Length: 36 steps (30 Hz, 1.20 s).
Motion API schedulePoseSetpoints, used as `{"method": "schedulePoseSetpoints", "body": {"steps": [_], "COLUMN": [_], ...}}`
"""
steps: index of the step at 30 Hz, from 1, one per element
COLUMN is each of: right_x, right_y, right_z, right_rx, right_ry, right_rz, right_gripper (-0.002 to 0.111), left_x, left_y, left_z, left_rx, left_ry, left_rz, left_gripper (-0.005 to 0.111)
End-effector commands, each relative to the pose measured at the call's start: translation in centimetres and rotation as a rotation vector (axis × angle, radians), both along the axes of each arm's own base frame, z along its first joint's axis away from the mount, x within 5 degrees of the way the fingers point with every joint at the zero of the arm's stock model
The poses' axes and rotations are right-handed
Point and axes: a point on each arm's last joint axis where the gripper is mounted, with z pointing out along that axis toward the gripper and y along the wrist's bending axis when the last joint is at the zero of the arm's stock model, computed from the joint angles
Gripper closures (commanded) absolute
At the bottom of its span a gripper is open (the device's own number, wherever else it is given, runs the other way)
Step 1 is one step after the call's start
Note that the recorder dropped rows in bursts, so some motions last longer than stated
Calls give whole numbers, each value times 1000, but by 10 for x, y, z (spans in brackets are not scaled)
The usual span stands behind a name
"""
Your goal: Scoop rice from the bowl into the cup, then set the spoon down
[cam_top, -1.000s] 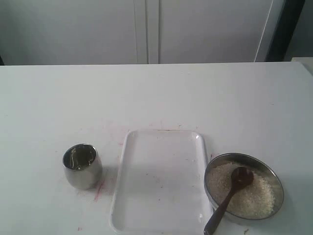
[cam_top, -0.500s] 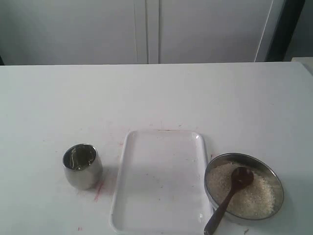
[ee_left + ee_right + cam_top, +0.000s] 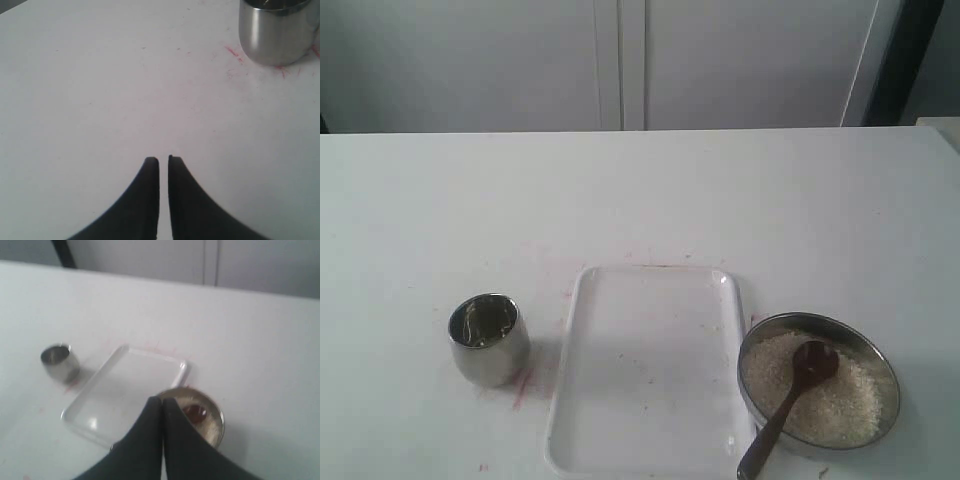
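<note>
The steel bowl (image 3: 882, 349) sits at the front right, holding pale rice (image 3: 840, 405). The brown wooden spoon (image 3: 790, 395) rests with its oval end on the rice and its handle over the bowl's near rim. The steel cup (image 3: 489, 339) stands upright at the front left. No arm shows in the exterior view. My left gripper (image 3: 163, 159) hovers slightly open over bare table, short of the cup (image 3: 277, 32). My right gripper (image 3: 161, 399) is shut, high above the bowl (image 3: 216, 416) and spoon (image 3: 195, 412), with the cup (image 3: 60, 361) farther off.
A white rectangular tray (image 3: 650, 365) lies between cup and bowl, also seen as the tray (image 3: 122, 392) in the right wrist view. Faint red marks (image 3: 525, 383) stain the table by the cup. White cabinet doors (image 3: 620, 60) stand behind the table's far edge.
</note>
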Motion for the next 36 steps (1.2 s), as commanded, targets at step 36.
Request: {"method": "schedulePoseSetpoints", "body": {"steps": [36], "right_x": [106], "right_y": [58], "right_z": [-132], "right_rx": [-80], "right_ry": [777], "right_rz": [611], "right_gripper": [108], "left_x": [-1], "left_y": [0], "left_z": [-8], "left_rx": [-10], "left_ry": [64], "left_rz": [-3], "left_gripper": [92]}}
